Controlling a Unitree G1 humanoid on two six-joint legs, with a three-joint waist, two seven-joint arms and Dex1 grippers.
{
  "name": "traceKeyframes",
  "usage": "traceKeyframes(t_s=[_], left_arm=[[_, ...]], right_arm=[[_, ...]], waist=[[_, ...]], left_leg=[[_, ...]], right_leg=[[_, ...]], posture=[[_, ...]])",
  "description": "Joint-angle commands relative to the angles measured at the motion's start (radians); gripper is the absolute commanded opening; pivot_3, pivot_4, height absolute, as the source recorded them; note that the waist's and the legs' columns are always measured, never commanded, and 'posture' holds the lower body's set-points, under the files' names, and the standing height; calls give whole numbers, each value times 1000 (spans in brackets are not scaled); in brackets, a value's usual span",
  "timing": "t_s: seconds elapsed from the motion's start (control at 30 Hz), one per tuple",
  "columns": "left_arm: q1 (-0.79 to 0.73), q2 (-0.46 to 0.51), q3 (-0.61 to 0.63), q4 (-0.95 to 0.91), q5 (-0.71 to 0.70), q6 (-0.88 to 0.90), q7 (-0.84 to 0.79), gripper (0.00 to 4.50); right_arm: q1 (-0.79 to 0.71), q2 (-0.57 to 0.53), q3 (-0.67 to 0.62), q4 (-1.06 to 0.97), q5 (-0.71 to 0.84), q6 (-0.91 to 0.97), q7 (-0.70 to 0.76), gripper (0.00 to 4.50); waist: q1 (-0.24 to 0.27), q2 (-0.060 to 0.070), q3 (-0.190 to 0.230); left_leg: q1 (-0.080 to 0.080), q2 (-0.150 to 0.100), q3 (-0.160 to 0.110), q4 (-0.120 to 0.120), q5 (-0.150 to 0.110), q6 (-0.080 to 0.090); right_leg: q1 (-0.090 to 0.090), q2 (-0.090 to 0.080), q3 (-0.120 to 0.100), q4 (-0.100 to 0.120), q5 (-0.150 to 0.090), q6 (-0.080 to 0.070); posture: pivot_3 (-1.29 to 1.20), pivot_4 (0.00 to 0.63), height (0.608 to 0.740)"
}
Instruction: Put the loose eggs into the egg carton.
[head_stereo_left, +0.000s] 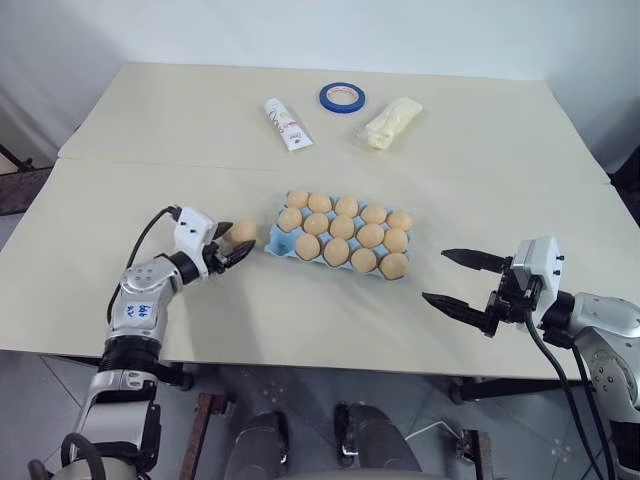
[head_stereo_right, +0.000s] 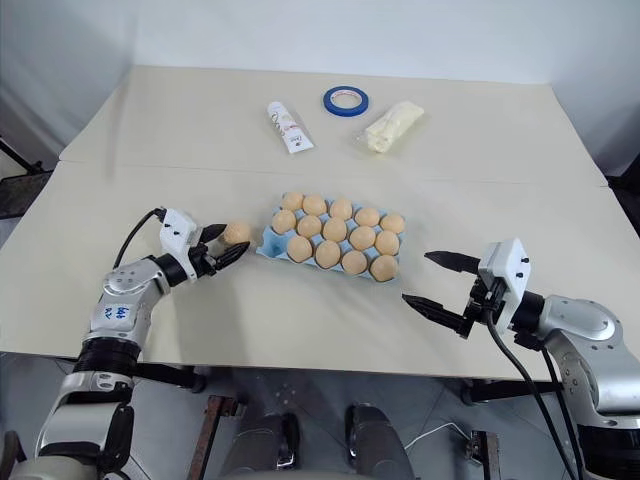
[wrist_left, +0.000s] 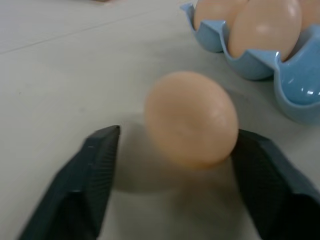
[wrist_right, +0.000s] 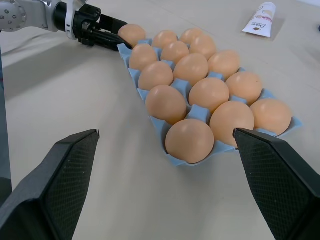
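One loose egg (head_stereo_left: 242, 232) lies on the table just left of the egg carton (head_stereo_left: 279, 239), a light blue tray. Tan eggs fill all but one of the carton's cups, and the near-left corner cup (wrist_left: 300, 85) is empty. My left gripper (head_stereo_left: 236, 246) reaches level around the loose egg (wrist_left: 192, 117). One finger (wrist_left: 260, 165) touches the egg, while the other finger (wrist_left: 95, 165) stands a small gap off it. My right gripper (head_stereo_left: 435, 275) hangs open to the right of the carton, with nothing between its fingers.
At the back of the table lie a blue tape ring (head_stereo_left: 342, 97), a white tube (head_stereo_left: 288, 124) and a pale plastic-wrapped item (head_stereo_left: 392, 122). A seam (head_stereo_left: 150, 162) crosses the table behind the carton.
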Motion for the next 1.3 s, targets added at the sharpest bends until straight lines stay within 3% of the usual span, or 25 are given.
traceKeyframes(t_s=[0.03, 0.13, 0.2, 0.43, 0.67, 0.87, 1.13, 1.3], left_arm=[[-17, 3, 8, -14, 2, -5, 8, 1995], [-5, 5, 12, -44, -7, -6, 3, 1415], [0, 7, 16, -54, -13, -9, -4, 1303], [20, 23, 44, -126, -51, 13, -28, 1215], [64, 81, 146, -286, -228, 153, -144, 1207], [85, 143, 115, -367, -288, 261, -258, 1207], [-31, 96, -8, -285, -216, 218, -320, 1207], [-128, 25, -57, -135, -161, 131, -326, 1207]], right_arm=[[-8, -6, -21, -30, 19, -3, -5, 4500], [-11, -7, -20, -22, 17, -5, -1, 4500], [-14, -7, -17, -19, 16, -5, -1, 4500], [-30, -6, -9, -7, 11, -7, 2, 4500], [-28, -4, -9, -2, 8, -10, 3, 4500], [-44, 0, 3, 14, 2, -14, 7, 4500], [-58, 7, 17, 30, -3, -23, 5, 4500], [-9, 2, -6, 6, 5, -27, 6, 4500]], waist=[[0, 0, 0], [0, 0, 0], [0, 0, 0], [0, 0, 0], [-1, 0, 0], [-1, 0, 0], [4, 0, 0], [1, 0, 0]], left_leg=[[0, 0, 0, 0, 0, 0], [0, 0, 0, 0, 0, 0], [0, 0, 0, 0, 0, 0], [0, 0, 0, 0, 0, 0], [0, 0, 0, 0, 1, -1], [1, 0, 0, 1, 1, -1], [0, -1, 0, 1, 2, 0], [0, -1, 0, 1, 2, 0]], right_leg=[[0, 0, 0, 0, 0, 0], [0, 0, 0, 0, 0, 0], [0, 0, 0, 0, 0, 0], [0, 0, 0, 0, 0, 0], [0, 0, 0, 1, 0, 0], [1, 0, 0, 2, 0, 0], [1, 0, 0, 1, 0, 0], [1, 0, 0, 1, 0, 0]], posture=[[0, 150, 740], [0, 150, 740], [0, 150, 740], [0, 150, 740], [0, 150, 740], [0, 150, 740], [0, 150, 740], [0, 150, 740]])
